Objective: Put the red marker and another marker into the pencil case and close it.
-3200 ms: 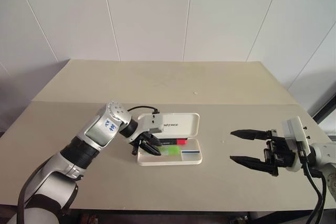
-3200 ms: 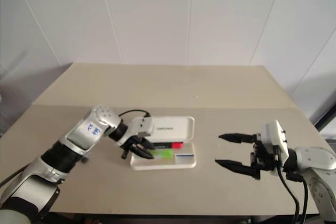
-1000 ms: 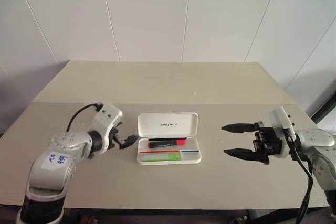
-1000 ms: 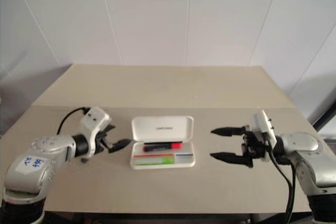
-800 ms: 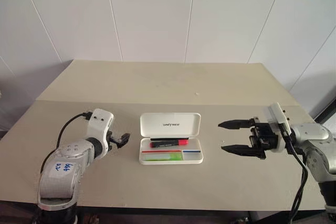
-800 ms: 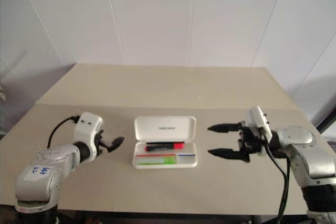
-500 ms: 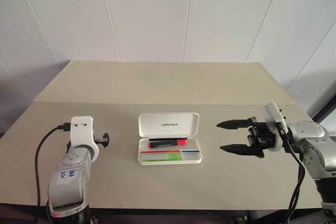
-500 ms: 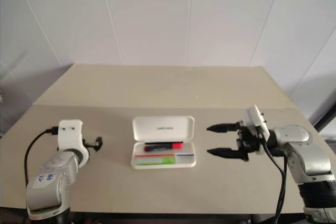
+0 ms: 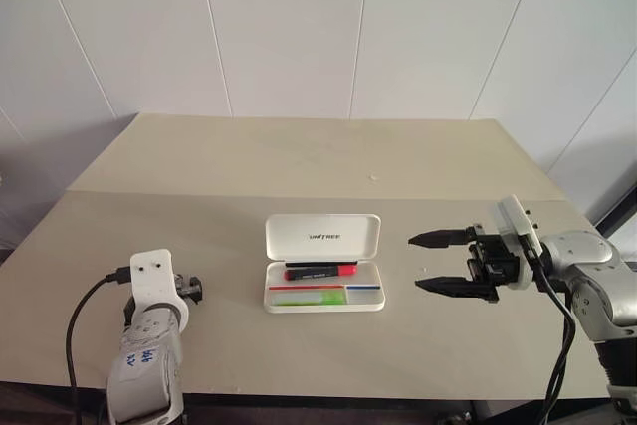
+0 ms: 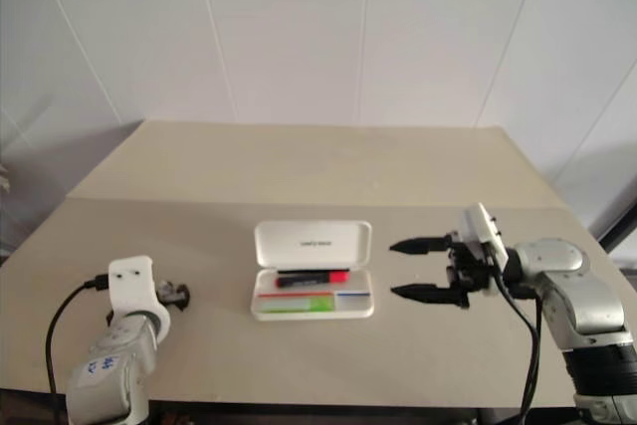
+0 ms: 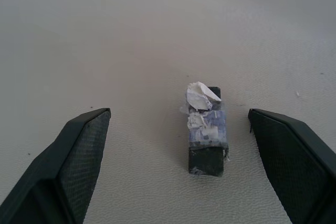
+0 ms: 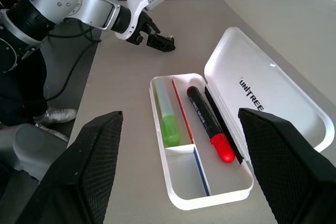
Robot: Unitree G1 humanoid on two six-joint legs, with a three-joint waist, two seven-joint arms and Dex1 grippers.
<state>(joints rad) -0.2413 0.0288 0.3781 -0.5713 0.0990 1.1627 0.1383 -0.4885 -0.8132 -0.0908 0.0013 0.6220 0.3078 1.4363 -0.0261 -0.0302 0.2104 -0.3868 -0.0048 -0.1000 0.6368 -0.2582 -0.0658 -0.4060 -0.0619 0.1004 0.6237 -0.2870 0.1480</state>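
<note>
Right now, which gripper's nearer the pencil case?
Right. The right gripper hangs open just off the right end of the pencil case, fingers pointing at it. The left gripper is open, farther off to the case's left.

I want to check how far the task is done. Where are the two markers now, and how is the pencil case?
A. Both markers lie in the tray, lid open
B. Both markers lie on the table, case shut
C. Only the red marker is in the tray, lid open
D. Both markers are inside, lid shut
A: the red marker and the light green marker both lie in the tray of the pencil case, whose lid stands open.
</note>
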